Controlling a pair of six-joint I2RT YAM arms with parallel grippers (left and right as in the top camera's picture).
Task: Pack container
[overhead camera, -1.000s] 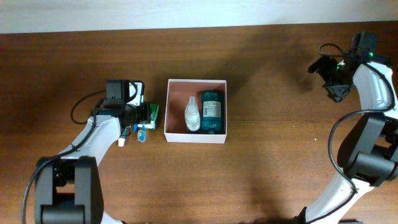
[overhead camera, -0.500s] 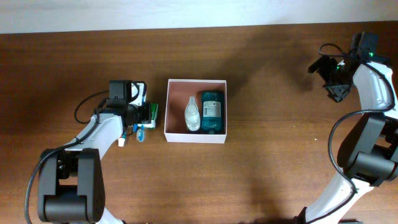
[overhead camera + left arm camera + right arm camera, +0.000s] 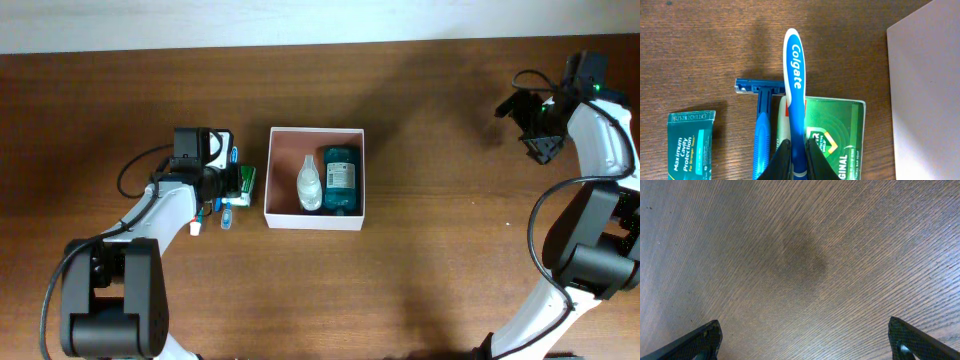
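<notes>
The container (image 3: 315,222), a square white box with a reddish-brown inside, sits mid-table and holds a clear bottle (image 3: 310,185) and a teal bottle (image 3: 340,180). Its white wall (image 3: 930,100) fills the right of the left wrist view. Just left of it, my left gripper (image 3: 798,152) is shut on the handle of a blue and white Colgate toothbrush (image 3: 795,80), which lies partly over a green-and-white carton (image 3: 840,135). From overhead the left gripper (image 3: 228,185) is close beside the box. My right gripper (image 3: 804,340) hangs open over bare wood at the far right (image 3: 530,125).
A blue razor (image 3: 762,125) lies right beside the toothbrush on its left. A teal toothpaste tube lies further left. The table's back edge runs along the top of the overhead view.
My left gripper's jaws have closed onto the toothbrush handle. The right arm has not moved.
</notes>
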